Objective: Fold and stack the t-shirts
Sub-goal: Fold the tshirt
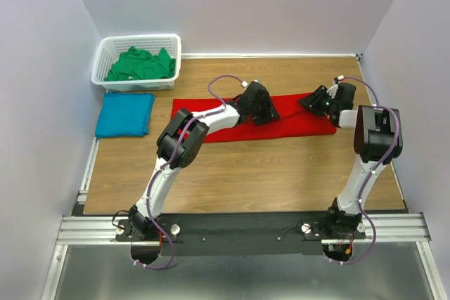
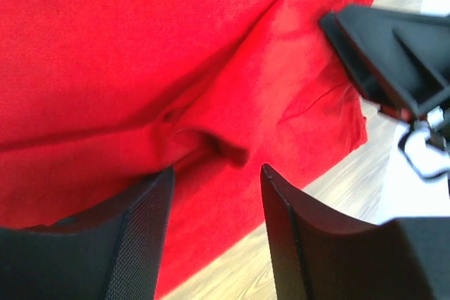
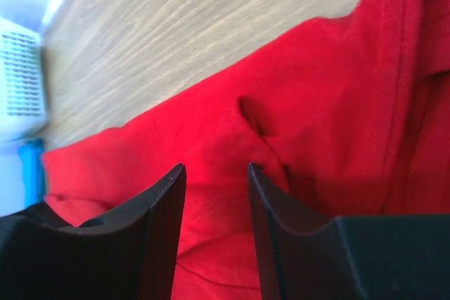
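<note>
Far to the left of the left gripper (image 1: 264,112), a white plastic basket (image 1: 105,57) of open lattice is seen. A green t-shirt (image 1: 140,66) of soft cloth is heaped in it, crumpled and unfolded. Just in front of the basket, a teal blue t-shirt (image 1: 125,114) is laid on the wood-grain table (image 1: 246,173) as a flat, roughly square folded pad, well apart from both grippers.

A red t-shirt (image 1: 295,123) is spread beneath both grippers as a long, narrow band running left to right. Its cloth is a fine matte knit, creased in shallow diagonal folds.

The left arm (image 1: 176,142) is bent at a raised elbow, and its forearm is stretched forward and to the right. The gripper is pitched down over the middle of the red band. Its black fingers, faced with finely dotted pads (image 2: 140,237), are held well apart, and nothing is clamped between them. A small pinched pucker of red cloth is seen just ahead of the fingertips.

The right arm (image 1: 376,135) is raised steeply from its base to a high elbow, and its wrist is turned leftward. The right gripper (image 1: 318,100) is lowered over the right end of the band. Its smooth black fingers are parted by a moderate gap, with no cloth gripped. Red fabric with a stitched hem is seen lying below and ahead of them, and another small pucker is seen just beyond the tips.
</note>
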Available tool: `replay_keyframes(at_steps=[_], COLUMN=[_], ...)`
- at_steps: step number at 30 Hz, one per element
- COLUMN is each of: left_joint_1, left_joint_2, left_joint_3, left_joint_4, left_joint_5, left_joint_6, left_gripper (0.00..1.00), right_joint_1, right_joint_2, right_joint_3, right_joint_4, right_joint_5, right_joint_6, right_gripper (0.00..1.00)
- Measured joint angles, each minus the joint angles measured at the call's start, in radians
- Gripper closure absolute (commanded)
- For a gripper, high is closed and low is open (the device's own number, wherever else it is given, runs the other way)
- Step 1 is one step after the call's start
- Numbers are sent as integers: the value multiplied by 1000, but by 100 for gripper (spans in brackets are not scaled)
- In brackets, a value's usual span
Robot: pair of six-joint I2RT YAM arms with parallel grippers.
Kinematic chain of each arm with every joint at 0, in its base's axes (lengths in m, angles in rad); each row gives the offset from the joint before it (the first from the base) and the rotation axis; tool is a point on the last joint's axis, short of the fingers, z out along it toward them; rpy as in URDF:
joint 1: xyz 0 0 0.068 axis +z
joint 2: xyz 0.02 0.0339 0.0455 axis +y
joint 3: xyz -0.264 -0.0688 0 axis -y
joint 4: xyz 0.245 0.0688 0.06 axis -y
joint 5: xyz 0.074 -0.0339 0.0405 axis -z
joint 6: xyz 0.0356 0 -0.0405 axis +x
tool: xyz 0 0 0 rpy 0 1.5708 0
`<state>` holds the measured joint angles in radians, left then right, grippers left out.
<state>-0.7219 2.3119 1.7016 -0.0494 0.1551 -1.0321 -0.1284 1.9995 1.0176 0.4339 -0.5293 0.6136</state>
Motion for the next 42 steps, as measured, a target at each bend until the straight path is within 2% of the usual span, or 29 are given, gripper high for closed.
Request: replay_keyframes(at_steps=[2, 3, 7, 12, 19, 25, 30, 35, 41, 42], left_joint_1=[2, 3, 39, 144, 230, 238, 249, 272, 275, 272], left_joint_2=[-42, -60, -183, -286, -180, -77, -55, -113, -312, -348], left_joint_3=[-49, -72, -164, -138, 87, 82, 68, -28, -331, -383], left_joint_4=[-1, -6, -60, -139, -283, -372, -394, -372, -308, -297], left_joint_5=[-1, -1, -10, -78, -175, -212, -229, -227, -111, -83], left_joint_6=[19, 28, 109, 298, 599, 708, 725, 722, 707, 702], left_gripper=[39, 34, 33, 34, 34, 34, 34, 34, 34, 34], right_joint_1=[-24, -30, -42, -43, -42, -42, -42, -39, -28, -27], right_joint_2=[21, 22, 17, -87, -239, -229, -204, -134, 67, 125], right_joint_3=[-2, -2, -4, -60, -182, -287, -290, -215, 43, 129], right_joint_4=[18, 23, 33, 26, 36, 23, 4, -23, -38, -41], right_joint_5=[-27, -34, -44, -43, -34, -16, 16, 28, -22, -46], right_joint_6=[21, 23, 35, 65, 144, 204, 215, 221, 232, 237], right_gripper=[51, 50, 47, 47, 53, 54, 54, 53, 53, 53])
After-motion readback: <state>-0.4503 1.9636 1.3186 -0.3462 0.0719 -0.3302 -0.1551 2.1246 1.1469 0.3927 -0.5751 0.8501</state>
